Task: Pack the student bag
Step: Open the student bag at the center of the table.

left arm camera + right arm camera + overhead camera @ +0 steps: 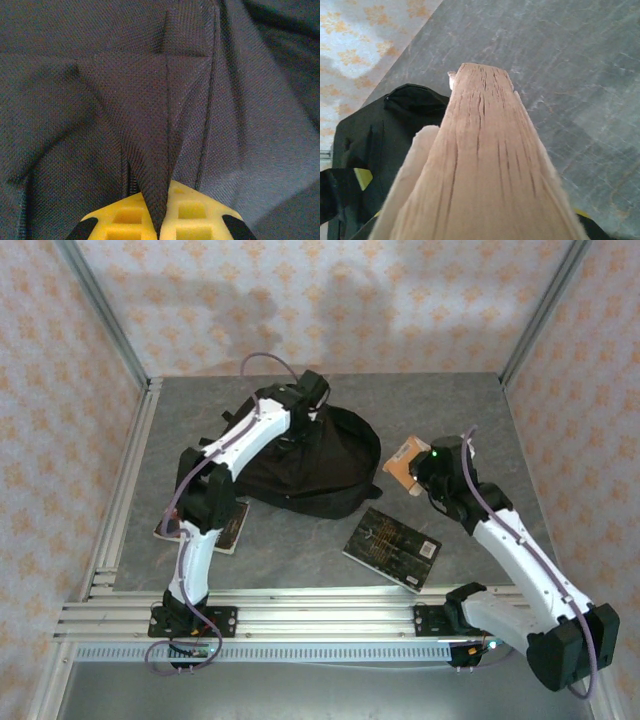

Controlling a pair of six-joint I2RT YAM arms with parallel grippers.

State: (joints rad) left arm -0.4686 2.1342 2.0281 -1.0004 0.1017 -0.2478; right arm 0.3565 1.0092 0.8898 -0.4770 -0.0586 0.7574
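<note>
Black fabric: student bag, 1 pc, lying mid-far on grey tabletop.
Books: 3 total. Tan book just right of bag; dark book flat nr front, btw the arms; third book flat at left, partly under left arm.
Arms: 2.
Left hand: yellow tips pinched tight on a raised fold of bag fabric.
Right hand: gripping tan book.
Top cam: whole bag + all 3 books.
Left wrist cam: close-up of weave, seam, pinched fold.
Right wrist cam: tan book's page edges close up, bag beyond at left.
</note>
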